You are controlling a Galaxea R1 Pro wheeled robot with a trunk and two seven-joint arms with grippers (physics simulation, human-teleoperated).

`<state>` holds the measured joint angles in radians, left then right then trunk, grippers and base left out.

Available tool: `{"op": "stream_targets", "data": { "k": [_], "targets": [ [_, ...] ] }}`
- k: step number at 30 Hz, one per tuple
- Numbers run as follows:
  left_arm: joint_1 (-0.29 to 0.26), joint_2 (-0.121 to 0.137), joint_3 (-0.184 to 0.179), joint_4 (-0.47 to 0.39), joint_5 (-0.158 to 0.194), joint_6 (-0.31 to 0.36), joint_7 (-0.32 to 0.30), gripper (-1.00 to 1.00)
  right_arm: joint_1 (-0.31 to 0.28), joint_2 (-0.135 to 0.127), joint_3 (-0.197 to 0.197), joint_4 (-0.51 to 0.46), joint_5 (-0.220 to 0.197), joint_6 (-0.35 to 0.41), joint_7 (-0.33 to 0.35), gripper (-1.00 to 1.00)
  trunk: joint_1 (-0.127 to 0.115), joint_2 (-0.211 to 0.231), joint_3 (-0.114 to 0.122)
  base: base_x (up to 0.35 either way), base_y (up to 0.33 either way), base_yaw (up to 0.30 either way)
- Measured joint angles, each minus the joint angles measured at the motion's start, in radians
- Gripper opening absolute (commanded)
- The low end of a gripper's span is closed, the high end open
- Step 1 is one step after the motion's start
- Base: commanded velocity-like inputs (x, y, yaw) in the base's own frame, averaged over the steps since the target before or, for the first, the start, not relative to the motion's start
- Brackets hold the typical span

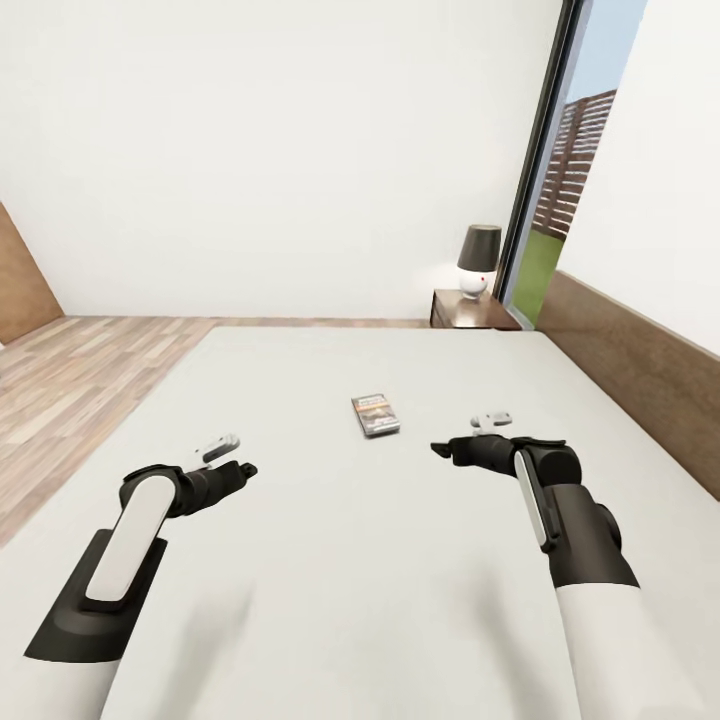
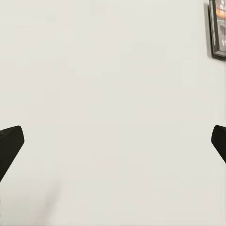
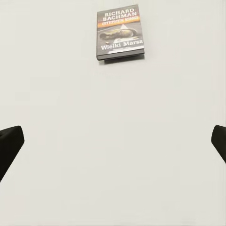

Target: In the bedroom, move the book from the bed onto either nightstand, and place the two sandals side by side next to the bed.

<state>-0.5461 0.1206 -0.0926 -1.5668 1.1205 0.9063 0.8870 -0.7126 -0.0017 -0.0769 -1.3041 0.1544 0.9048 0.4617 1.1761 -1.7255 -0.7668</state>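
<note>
Wide bare mattress is seen around both empty, wide-open end effectors, left (image 1: 243,468) and right (image 1: 440,449), over the bed (image 1: 300,560). Ahead, between them, the dark, orange-banded book (image 1: 375,414) lies flat.

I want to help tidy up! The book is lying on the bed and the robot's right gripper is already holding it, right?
No. The book does lie on the bed, but the right gripper is open and apart from it, as the head view shows.

The book (image 1: 375,414) lies flat mid-bed (image 1: 300,560), ahead of and between both grippers. Beyond the bed's far right corner stands the nightstand (image 1: 470,310), a lamp (image 1: 478,260) on it.
</note>
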Motion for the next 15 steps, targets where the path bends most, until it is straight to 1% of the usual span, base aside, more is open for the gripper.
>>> {"op": "stream_targets", "data": {
  "k": [10, 15],
  "targets": [
    [-0.002, -0.002, -0.003, 0.000, -0.004, 0.002, 0.005, 1.00, 0.000, 0.000, 0.000, -0.007, -0.001, 0.003, 0.001, 1.00, -0.038, 0.070, 0.031, 0.002, 0.000, 0.000],
    [-0.003, -0.001, -0.003, 0.000, -0.001, 0.005, 0.001, 1.00, 0.000, 0.000, 0.001, -0.007, -0.001, 0.004, -0.001, 1.00, -0.058, 0.105, 0.047, 0.000, 0.000, 0.000]
  ]
}}
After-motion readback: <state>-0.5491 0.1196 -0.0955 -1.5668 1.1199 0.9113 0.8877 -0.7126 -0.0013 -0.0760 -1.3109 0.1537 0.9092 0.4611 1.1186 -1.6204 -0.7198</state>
